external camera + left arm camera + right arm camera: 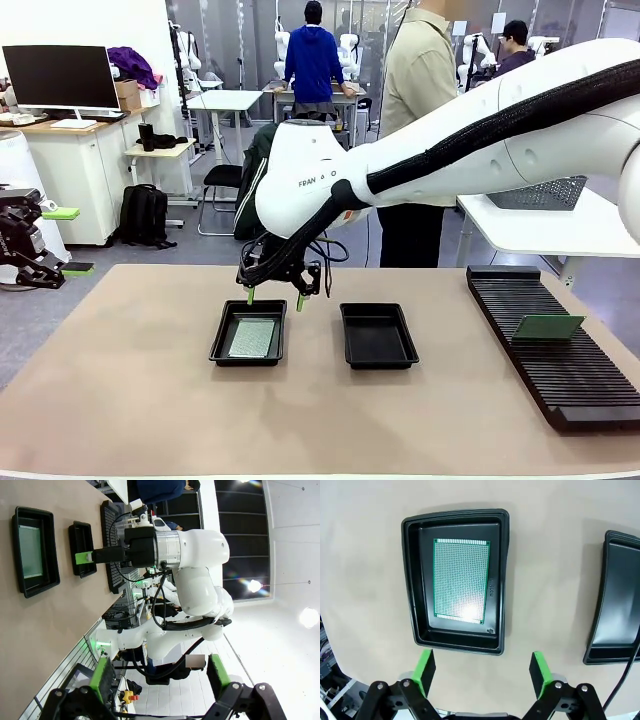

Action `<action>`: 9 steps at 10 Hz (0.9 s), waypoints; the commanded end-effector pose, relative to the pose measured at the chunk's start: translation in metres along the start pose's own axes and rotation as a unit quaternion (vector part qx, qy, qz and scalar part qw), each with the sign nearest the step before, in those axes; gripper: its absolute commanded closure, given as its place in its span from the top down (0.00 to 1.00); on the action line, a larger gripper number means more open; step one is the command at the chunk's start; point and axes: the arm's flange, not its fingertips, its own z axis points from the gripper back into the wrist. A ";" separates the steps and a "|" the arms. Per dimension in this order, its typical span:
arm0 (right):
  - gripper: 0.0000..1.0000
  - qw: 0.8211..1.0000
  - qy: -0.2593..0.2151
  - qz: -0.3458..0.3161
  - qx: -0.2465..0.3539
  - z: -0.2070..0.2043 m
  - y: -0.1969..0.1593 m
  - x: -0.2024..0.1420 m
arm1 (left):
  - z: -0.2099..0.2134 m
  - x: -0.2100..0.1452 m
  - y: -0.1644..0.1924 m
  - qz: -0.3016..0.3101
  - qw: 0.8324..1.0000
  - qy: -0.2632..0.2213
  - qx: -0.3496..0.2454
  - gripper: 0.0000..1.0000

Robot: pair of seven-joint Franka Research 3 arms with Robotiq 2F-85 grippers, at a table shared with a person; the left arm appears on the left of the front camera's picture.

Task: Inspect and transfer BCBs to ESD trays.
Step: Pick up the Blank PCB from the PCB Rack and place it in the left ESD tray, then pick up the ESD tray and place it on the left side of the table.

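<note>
Notably, the right wrist view crops the empty tray (619,605); left gripper (160,672) and right gripper (481,665) have fingers spread.

Bright, even overhead light fills the front view. The table (120,400) carries only soft, faint shadows beside the trays (378,338). In the right wrist view a white glare patch sits at 6 o'clock on the board (460,575), and wide-angle bending bows the tray rims, most strongly at 3 o'clock. In the left wrist view lamps (254,585) flare at 3 o'clock, washing out the detail around them.
</note>
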 end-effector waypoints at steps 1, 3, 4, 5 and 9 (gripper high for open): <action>1.00 1.000 -0.002 0.000 0.000 0.000 -0.001 -0.001 | 0.001 0.000 -0.001 -0.001 1.000 -0.003 0.000 1.00; 1.00 1.000 -0.002 0.000 0.000 0.000 -0.001 -0.001 | 0.001 0.000 -0.001 -0.001 1.000 -0.003 0.000 1.00; 1.00 1.000 -0.002 0.000 0.000 0.000 -0.001 -0.001 | 0.001 0.000 -0.001 -0.001 1.000 -0.003 0.000 1.00; 1.00 1.000 -0.002 0.000 0.000 0.000 -0.001 -0.001 | 0.001 0.000 -0.001 -0.001 1.000 -0.003 0.000 1.00; 1.00 1.000 -0.002 0.000 0.000 0.000 -0.001 -0.001 | 0.001 0.000 -0.001 -0.001 1.000 -0.003 0.000 1.00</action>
